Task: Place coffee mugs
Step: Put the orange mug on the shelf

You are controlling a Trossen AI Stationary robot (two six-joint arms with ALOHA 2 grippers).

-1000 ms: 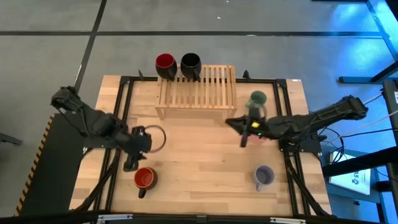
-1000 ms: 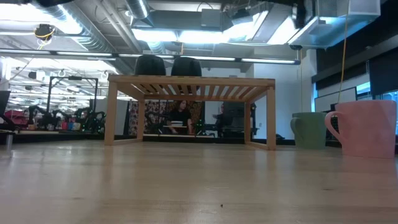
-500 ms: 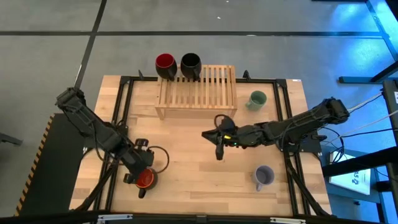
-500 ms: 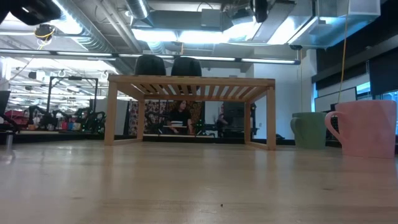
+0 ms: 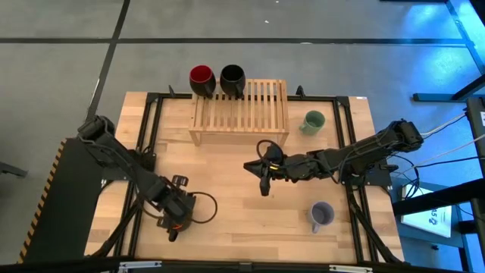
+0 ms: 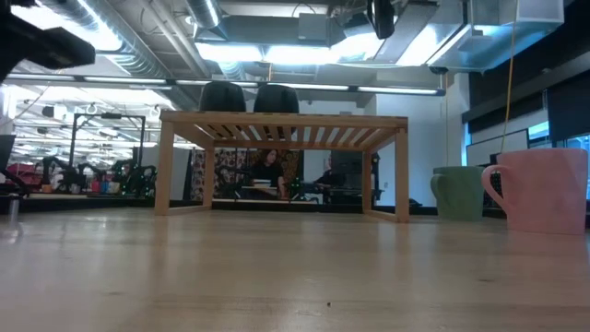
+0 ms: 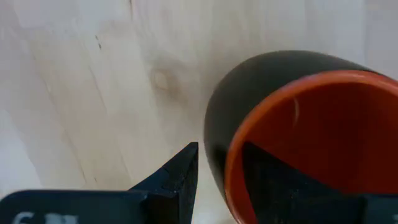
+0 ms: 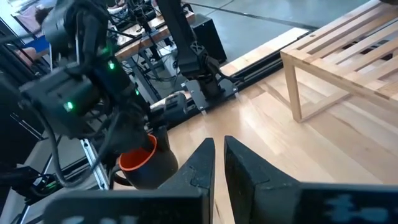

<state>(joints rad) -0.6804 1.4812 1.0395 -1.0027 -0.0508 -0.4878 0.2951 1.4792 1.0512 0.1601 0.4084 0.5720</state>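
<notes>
Six mugs are showing across the views. Nearest the left arm, the orange mug [image 7: 298,137], dark outside and orange inside, is sitting upright on the wooden table [image 5: 227,205] near its front left corner; from above the wrist is covering most of it. The left gripper [image 7: 217,180] is reaching down over it, fingers parted with one fingertip [image 7: 180,171] outside the wall and the other inside the rim, straddling the mug's wall; whether they are pressing on it cannot be told. The right wrist view is also catching this mug [image 8: 146,163] below the left arm.

At the back of the table, the dark red mug [image 5: 201,78] and the black mug [image 5: 232,77] are sitting side by side on the far left end of the wooden slatted rack [image 5: 242,108]. To the right of the rack, the pale green mug [image 5: 311,122] is standing on the table, and the lavender mug [image 5: 321,215] is standing near the front right. In the low view, a pink mug [image 6: 539,191] is sitting beside the green one at the right edge.

Over the middle of the table, the right gripper [image 5: 262,173] is hanging in the air with its fingers [image 8: 202,163] nearly together, a thin gap between them, holding nothing.
</notes>
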